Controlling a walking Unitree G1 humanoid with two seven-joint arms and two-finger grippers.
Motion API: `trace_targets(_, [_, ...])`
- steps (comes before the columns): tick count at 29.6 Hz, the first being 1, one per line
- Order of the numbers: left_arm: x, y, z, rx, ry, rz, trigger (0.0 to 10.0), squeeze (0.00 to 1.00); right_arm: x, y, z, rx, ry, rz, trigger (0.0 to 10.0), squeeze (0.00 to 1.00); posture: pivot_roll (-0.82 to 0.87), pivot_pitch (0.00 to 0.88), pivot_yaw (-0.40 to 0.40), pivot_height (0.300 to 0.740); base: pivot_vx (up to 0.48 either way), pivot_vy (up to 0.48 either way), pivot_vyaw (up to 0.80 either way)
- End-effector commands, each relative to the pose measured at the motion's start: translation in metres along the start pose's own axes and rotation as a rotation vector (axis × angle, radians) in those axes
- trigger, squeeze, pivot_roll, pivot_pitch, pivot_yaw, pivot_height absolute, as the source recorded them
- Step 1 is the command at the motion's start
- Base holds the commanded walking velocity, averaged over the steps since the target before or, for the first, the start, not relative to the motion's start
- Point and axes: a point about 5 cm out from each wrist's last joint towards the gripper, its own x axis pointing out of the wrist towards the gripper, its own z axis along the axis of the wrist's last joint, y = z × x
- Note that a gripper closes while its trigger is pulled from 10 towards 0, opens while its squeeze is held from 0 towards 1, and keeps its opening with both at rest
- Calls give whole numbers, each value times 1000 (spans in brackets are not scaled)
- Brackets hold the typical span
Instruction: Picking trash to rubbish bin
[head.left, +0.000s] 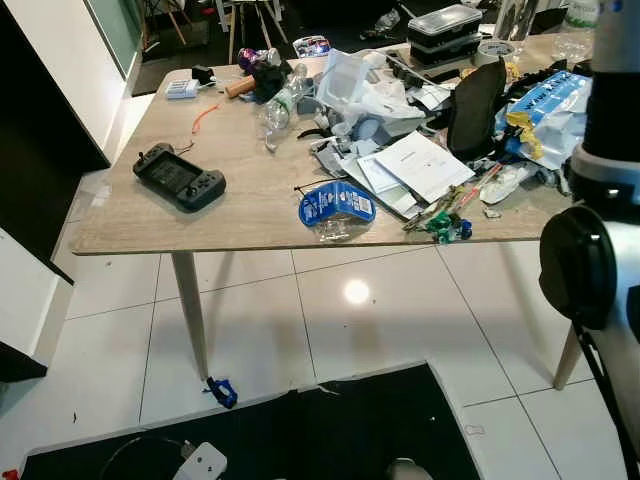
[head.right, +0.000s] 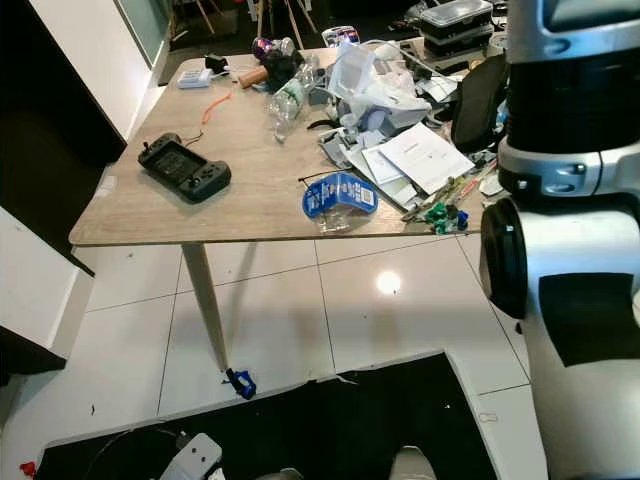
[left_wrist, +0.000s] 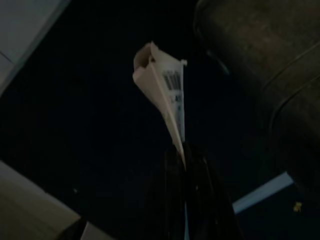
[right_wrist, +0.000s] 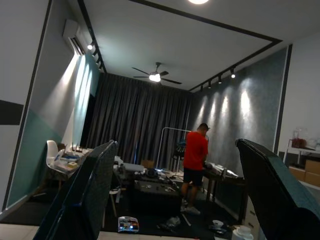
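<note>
Down in the dark beside the table (head.left: 120, 225): left gripper (left_wrist: 186, 165) clamped on folded paper scrap (left_wrist: 162, 92); right gripper (right_wrist: 175, 200) raised, fingers spread, empty. Keep clamp firm until over bin. Release only there.

Wooden table (head.left: 250, 215): game controller (head.left: 180, 178), blue packet (head.left: 337, 204), papers (head.left: 422, 165).

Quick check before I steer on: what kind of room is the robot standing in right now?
Likely a home living room used as a work area: a cluttered wooden table with a handheld game console and papers on white floor tiles, plus a ceiling fan, dark curtains and a person.
</note>
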Motion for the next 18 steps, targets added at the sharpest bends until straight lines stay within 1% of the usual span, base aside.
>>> trace_targets(1, [14,-40,7,-2,-20,-122,10000,0,1,9,12,-2,-42,28,10000,0,-99,127,109,740,0,0,0])
trace_targets(4, [9,-28,2,5,-3,-106,10000,0,1,14,19,21,-67,43,10000,0,-94,123,114,740,0,0,0])
trace_targets(13, [9,-27,2,10,-1,-105,10000,0,0,15,21,25,-74,44,10000,0,-94,123,114,740,0,0,0])
trace_targets(14, [8,-26,2,11,-4,-104,10000,0,-3,19,27,49,-93,53,10000,0,-94,119,118,740,0,0,0])
trace_targets(15, [8,-26,2,11,-4,-104,10000,0,-3,19,27,49,-93,53,10000,0,-94,119,118,740,0,0,0])
trace_targets(16, [8,-26,1,19,-2,-107,10000,0,-6,20,35,62,-119,37,10000,0,-94,119,118,740,0,0,0])
trace_targets(18, [8,-26,0,25,-1,-108,10000,0,-8,21,37,67,-130,38,10000,0,-94,119,118,740,0,0,0])
